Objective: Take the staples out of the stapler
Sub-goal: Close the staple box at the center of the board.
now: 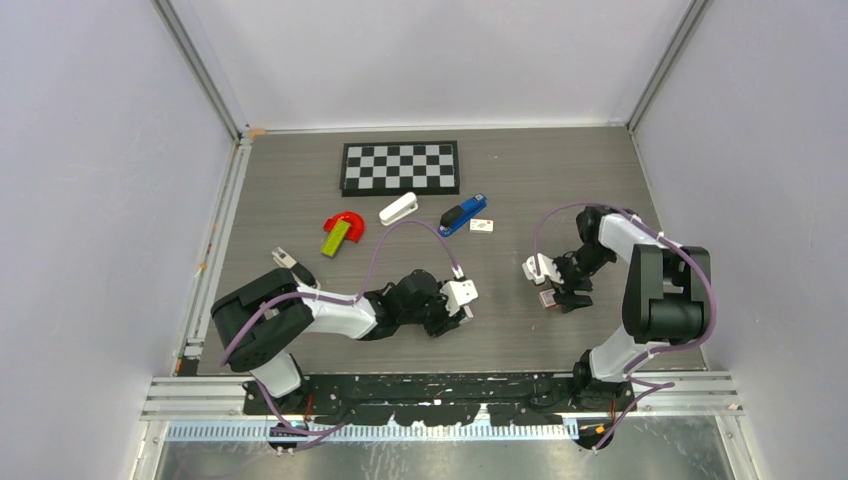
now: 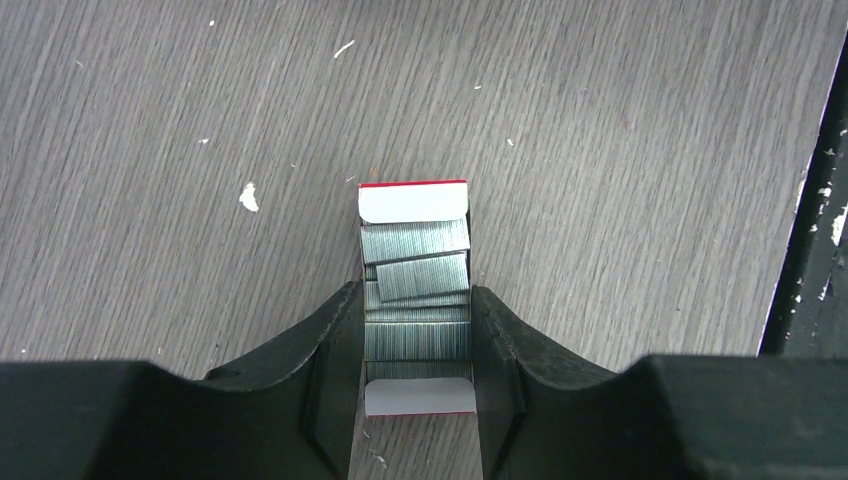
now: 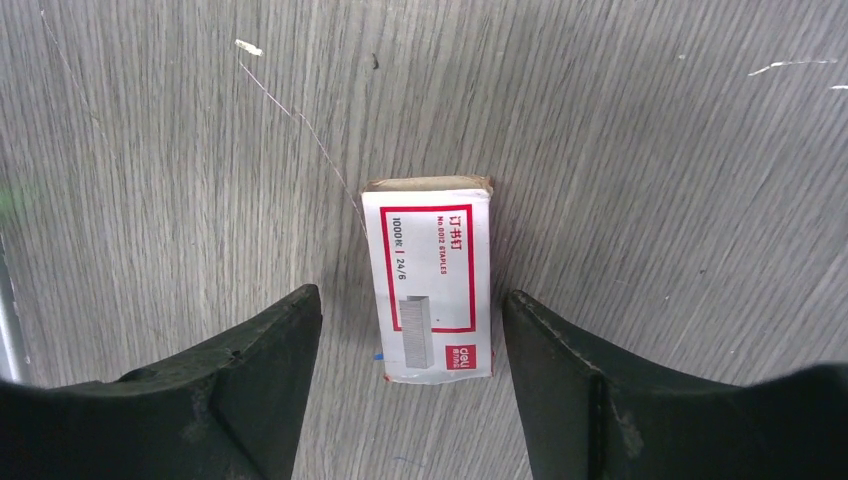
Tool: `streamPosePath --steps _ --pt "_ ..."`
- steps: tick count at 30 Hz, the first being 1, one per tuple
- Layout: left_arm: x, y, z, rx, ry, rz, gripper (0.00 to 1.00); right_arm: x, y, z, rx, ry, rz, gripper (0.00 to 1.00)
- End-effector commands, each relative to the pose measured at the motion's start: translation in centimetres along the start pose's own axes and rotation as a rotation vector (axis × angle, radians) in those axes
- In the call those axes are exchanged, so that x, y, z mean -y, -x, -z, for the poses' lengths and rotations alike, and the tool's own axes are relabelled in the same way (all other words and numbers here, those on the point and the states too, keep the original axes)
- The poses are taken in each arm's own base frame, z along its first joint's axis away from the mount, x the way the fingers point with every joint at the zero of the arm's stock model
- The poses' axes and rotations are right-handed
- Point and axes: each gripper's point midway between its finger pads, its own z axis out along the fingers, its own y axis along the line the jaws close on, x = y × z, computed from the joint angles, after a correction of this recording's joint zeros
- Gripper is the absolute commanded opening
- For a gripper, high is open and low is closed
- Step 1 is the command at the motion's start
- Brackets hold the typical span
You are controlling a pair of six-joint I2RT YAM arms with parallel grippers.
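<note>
The blue stapler [image 1: 462, 214] lies at the back of the table, right of a white stapler [image 1: 398, 209] and away from both grippers. My left gripper [image 1: 462, 297] [image 2: 415, 292] is shut on an open cardboard tray of staples [image 2: 415, 235], one finger pressing on each long side; several silver strips lie in it. My right gripper [image 1: 548, 292] [image 3: 410, 293] stands open just over a white-and-red staple box sleeve [image 3: 430, 260] lying flat on the table. There is a gap between the sleeve and each finger.
A black-and-white checkerboard [image 1: 400, 166] lies at the back. A red curved piece with a yellow-green block [image 1: 340, 232] sits left of the white stapler. A small white card [image 1: 482, 225] lies by the blue stapler. The table's dark right edge [image 2: 805, 260] shows in the left wrist view.
</note>
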Motion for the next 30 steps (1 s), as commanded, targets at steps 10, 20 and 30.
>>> streamPosePath --steps 10,20,30 --pt "0.3 2.2 -0.1 0.089 -0.023 -0.011 0.28 -0.1 0.8 0.6 -0.007 -0.067 0.052 0.60" --pt "0.5 2.4 -0.3 0.096 -0.037 -0.009 0.28 -0.1 2.2 0.4 0.012 -0.092 0.038 0.52" --pt "0.7 2.3 -0.7 0.091 -0.050 -0.004 0.28 -0.4 2.5 0.0 -0.009 -0.115 0.023 0.53"
